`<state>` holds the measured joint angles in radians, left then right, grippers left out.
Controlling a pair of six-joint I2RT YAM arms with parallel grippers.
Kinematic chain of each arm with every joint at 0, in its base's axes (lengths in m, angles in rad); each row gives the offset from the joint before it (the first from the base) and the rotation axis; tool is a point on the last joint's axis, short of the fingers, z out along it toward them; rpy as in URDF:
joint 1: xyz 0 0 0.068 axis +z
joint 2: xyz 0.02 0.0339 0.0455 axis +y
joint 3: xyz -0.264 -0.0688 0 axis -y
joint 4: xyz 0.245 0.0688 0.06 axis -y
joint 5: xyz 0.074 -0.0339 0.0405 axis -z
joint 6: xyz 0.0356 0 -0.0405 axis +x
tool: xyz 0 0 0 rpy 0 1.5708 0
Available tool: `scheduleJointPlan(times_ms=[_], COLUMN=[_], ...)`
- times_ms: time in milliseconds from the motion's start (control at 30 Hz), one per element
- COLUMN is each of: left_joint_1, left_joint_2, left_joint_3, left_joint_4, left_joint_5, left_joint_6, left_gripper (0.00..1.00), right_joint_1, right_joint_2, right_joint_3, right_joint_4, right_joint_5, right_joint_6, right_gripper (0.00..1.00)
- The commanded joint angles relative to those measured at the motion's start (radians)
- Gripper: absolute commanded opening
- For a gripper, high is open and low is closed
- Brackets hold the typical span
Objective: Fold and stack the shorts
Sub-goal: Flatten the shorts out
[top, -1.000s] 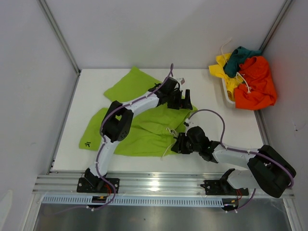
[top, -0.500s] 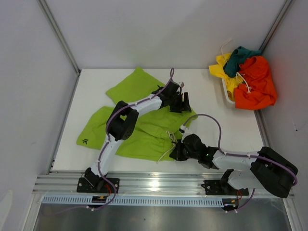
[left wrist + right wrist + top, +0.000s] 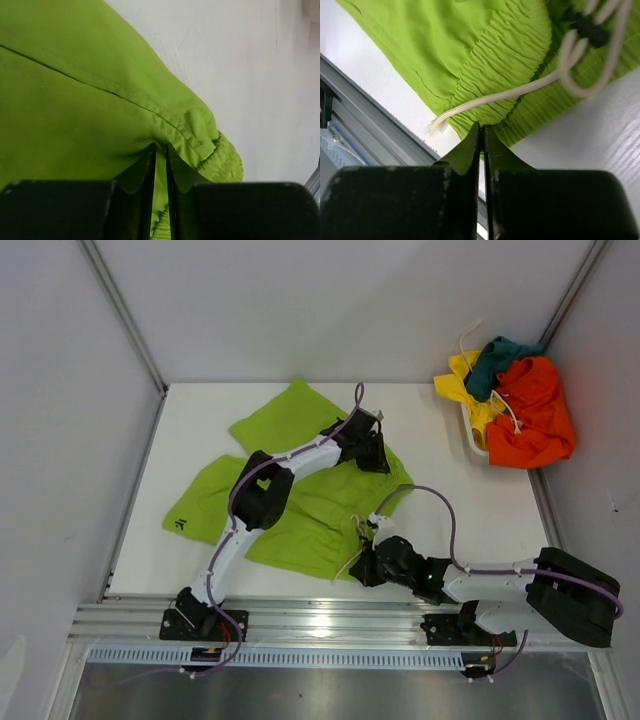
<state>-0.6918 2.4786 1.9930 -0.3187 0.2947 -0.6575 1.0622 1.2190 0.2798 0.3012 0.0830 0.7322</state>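
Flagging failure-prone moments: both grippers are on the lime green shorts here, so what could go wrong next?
1. The right gripper seems to pinch only the very edge of the lime green shorts; lifting could pull it free.
2. The white drawstring loops loose right beside that gripper and may snag or drag into the fold.
3. The left gripper holds a small tuck near the waistband corner; an uneven lift could bunch the cloth.

Left pincer (image 3: 160, 147), right pincer (image 3: 481, 127), both clamped
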Motion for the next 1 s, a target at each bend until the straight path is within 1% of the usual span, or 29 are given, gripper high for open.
scheduleJointPlan(times_ms=[0, 133, 267, 400, 533, 667, 833, 967], left_joint_1=[-0.005, -0.003, 0.0, 0.003, 0.003, 0.003, 0.005, 0.008], left_joint_2=[0.071, 0.1, 0.109, 0.106, 0.105, 0.105, 0.109, 0.111], left_joint_3=[0.093, 0.135, 0.141, 0.139, 0.142, 0.141, 0.154, 0.162], left_joint_4=[-0.052, -0.069, -0.071, -0.074, -0.074, -0.082, -0.086, -0.091], left_joint_5=[-0.054, -0.058, -0.058, -0.057, -0.057, -0.063, -0.066, -0.068], left_joint_6=[-0.024, -0.039, -0.044, -0.042, -0.042, -0.042, -0.044, -0.042], left_gripper=[0.16, 0.16, 0.15, 0.15, 0.15, 0.14, 0.14, 0.14], right_joint_1=[0.076, 0.16, 0.263, 0.336, 0.413, 0.476, 0.528, 0.565], right_joint_2=[0.004, -0.006, -0.024, -0.018, 0.031, 0.092, 0.184, 0.223], right_joint_3=[-0.018, -0.001, 0.022, 0.059, 0.102, 0.154, 0.22, 0.226], right_joint_4=[0.009, -0.014, -0.056, -0.111, -0.128, -0.154, -0.212, -0.232], right_joint_5=[0.064, 0.142, 0.214, 0.284, 0.342, 0.362, 0.388, 0.417], right_joint_6=[-0.017, -0.033, -0.06, -0.085, -0.126, -0.158, -0.142, -0.105], right_gripper=[0.0, 0.0, 0.0, 0.02, 0.04, 0.05, 0.05, 0.05])
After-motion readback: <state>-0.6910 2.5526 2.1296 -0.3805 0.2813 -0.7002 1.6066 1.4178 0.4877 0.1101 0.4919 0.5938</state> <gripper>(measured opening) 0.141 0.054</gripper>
